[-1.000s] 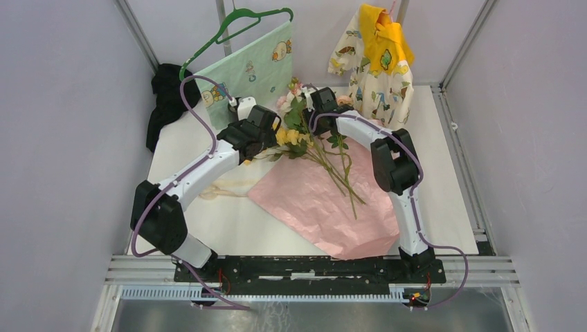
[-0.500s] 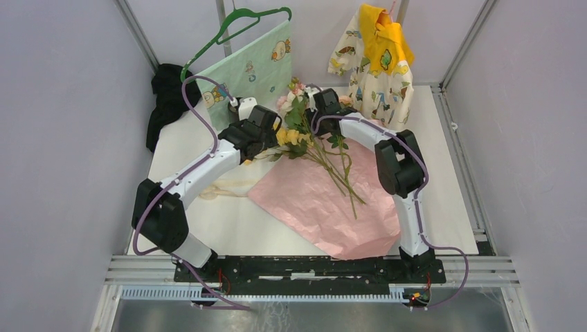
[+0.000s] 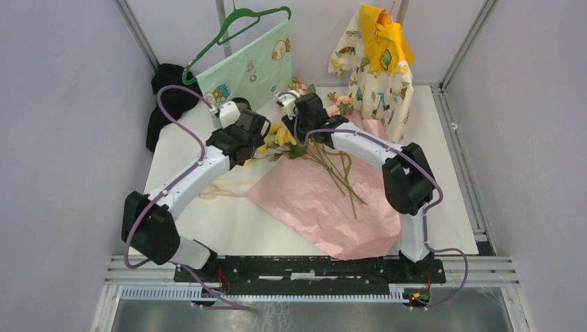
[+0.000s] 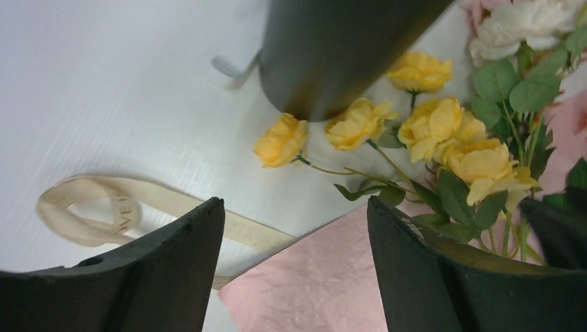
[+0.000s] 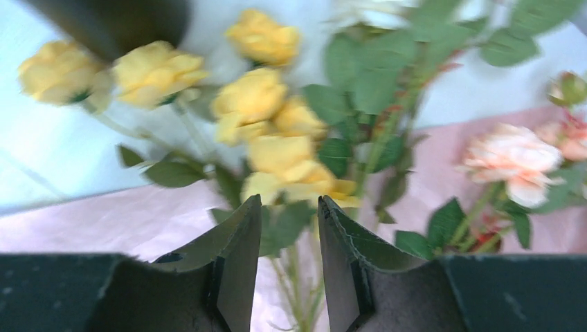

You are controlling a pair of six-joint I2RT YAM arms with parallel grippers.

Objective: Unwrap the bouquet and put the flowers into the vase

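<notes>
We see the white table point(image 3: 208, 207) with the pink paper point(image 3: 325, 200) spread flat on it. The flowers point(image 3: 284, 136) lie loose across the paper's far edge, their yellow heads just beside the black vase point(image 4: 332, 48). The left gripper point(image 4: 296, 207) is spread wide and empty before the vase, near the beige ribbon point(image 4: 90, 207). The right gripper point(image 5: 289, 204) has a narrow gap at the stems, and we cannot tell if it pinches them.
</notes>
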